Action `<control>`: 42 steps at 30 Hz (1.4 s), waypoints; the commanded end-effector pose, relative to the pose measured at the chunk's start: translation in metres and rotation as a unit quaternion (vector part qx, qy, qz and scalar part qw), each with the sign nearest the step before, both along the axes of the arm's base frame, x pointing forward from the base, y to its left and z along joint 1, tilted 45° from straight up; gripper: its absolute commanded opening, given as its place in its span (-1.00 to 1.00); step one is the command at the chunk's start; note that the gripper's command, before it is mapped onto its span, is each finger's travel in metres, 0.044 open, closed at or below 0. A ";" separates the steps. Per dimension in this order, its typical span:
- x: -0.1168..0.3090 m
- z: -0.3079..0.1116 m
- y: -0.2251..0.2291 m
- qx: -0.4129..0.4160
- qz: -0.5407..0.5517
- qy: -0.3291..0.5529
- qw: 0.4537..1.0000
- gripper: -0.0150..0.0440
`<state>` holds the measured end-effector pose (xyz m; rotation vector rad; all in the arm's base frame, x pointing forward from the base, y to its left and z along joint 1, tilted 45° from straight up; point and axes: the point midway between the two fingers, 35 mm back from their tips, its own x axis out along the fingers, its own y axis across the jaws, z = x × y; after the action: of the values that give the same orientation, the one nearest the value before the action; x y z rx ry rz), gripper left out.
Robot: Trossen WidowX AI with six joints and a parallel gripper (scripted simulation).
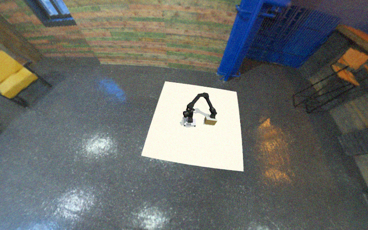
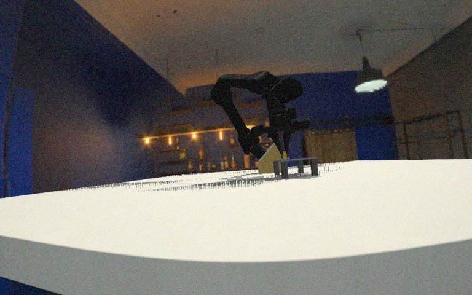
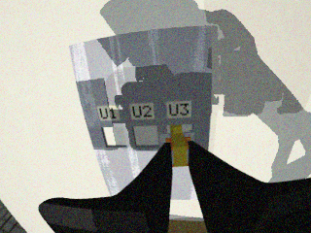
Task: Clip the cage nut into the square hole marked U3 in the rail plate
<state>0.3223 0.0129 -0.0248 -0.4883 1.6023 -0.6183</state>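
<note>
Hand (image 1: 190,120) (image 2: 284,151) (image 3: 178,147) grips cage nut (image 2: 284,155) (image 3: 180,154) at U3, six o'clock of its label (image 3: 179,110); pickup complete, seating unconfirmed, release and withdrawal outstanding.

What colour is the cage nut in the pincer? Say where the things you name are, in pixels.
Mostly yellow (image 2: 284,155) (image 3: 180,157), best seen in the wrist view.

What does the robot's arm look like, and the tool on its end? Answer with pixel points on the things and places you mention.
The arm (image 1: 204,95) (image 2: 239,82) is black all over, with slim links and bulkier joints. The tool (image 3: 178,147) has two black, tapering fingers. No markings or cables can be made out.
</note>
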 end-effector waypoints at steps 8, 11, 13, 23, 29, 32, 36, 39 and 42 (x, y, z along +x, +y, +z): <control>0.000 0.000 0.000 0.013 0.000 0.000 1.000 -0.39; 0.000 0.000 -0.001 0.015 0.000 0.000 1.000 -0.39; 0.000 0.000 -0.001 0.016 0.000 0.000 1.000 -0.39; 0.000 0.000 -0.002 0.032 -0.001 -0.002 0.999 -0.39; 0.000 0.000 -0.002 0.033 -0.001 -0.002 0.999 -0.39; 0.000 0.000 -0.002 0.033 -0.001 -0.002 0.999 -0.39; 0.000 0.000 -0.002 0.033 -0.001 -0.002 0.999 -0.39; 0.000 0.000 -0.001 0.033 -0.001 -0.002 0.999 -0.39; 0.000 0.000 -0.002 0.035 -0.001 -0.002 0.999 -0.39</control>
<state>0.3218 0.0104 -0.0248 -0.4385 1.6125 -0.5704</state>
